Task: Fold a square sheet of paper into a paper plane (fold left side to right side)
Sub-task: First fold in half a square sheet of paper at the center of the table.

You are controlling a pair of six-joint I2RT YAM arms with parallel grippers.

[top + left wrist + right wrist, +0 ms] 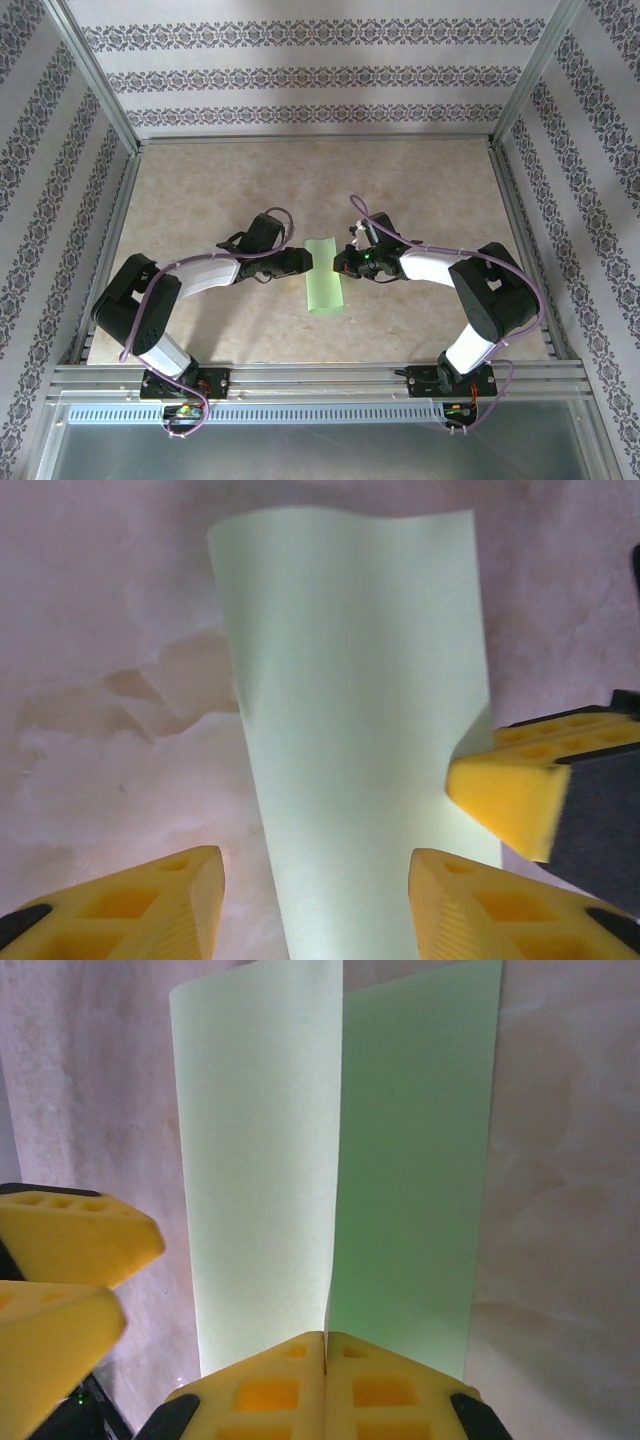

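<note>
The square sheet of paper (pixel 323 275) is light green and lies doubled over into a tall narrow strip at the table's middle, between my two grippers. My right gripper (pixel 341 265) touches its right side. In the right wrist view this gripper (pixel 325 1360) is shut on the sheet (pixel 260 1160), whose raised edge runs straight into the closed jaws. My left gripper (pixel 304 262) sits at the strip's left side. Seen from the left wrist, it (pixel 315 905) is open, with the paper (pixel 350 710) lying under the gap between its fingers. The paper plane is out of view.
The beige mottled tabletop (pixel 200 190) is walled by patterned panels and a metal frame (pixel 300 375) along the near edge. A yellow finger of the right gripper (pixel 520 795) shows at the right of the left wrist view. The left gripper's fingers (pixel 70 1240) show at the left of the right wrist view.
</note>
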